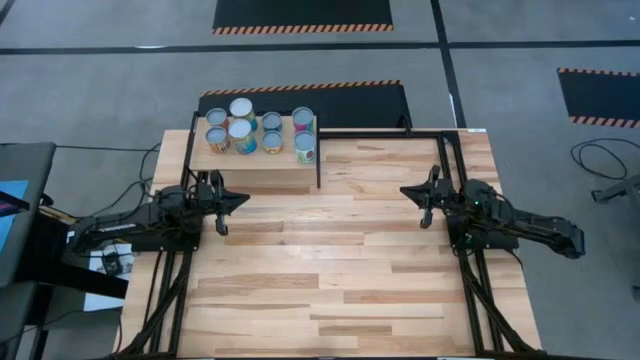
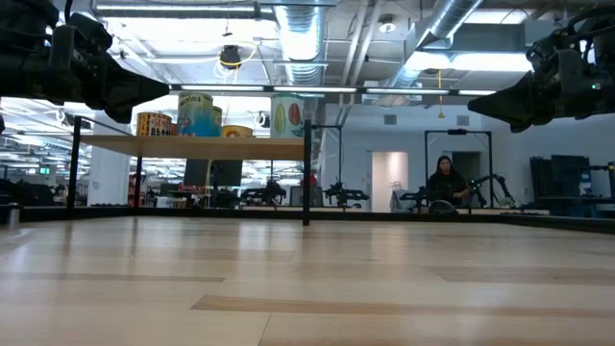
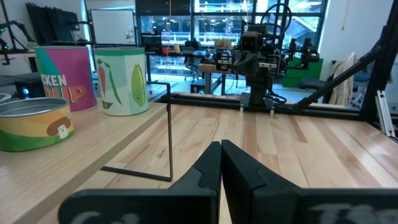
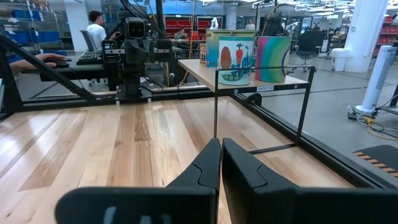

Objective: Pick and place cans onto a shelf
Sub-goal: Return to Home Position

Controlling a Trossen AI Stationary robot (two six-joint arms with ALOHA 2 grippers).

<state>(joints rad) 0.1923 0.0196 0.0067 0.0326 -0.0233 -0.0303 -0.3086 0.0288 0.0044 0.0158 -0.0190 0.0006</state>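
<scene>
Eight cans (image 1: pixel 240 130) show from above, fewer low; left hand (image 3: pixel 220 147), right hand (image 4: pixel 221 143) closed.

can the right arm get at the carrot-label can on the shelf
Probably yes: the can stands at the shelf's right end, only bare table and the shelf's black end frame between it and the right gripper, which is shut.

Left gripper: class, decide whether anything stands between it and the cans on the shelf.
Nothing visible does. The left gripper, shut, hangs beside the shelf at its front edge; only bare shelf wood lies between it and the cans. The right gripper, also shut, waits across the table.
</scene>
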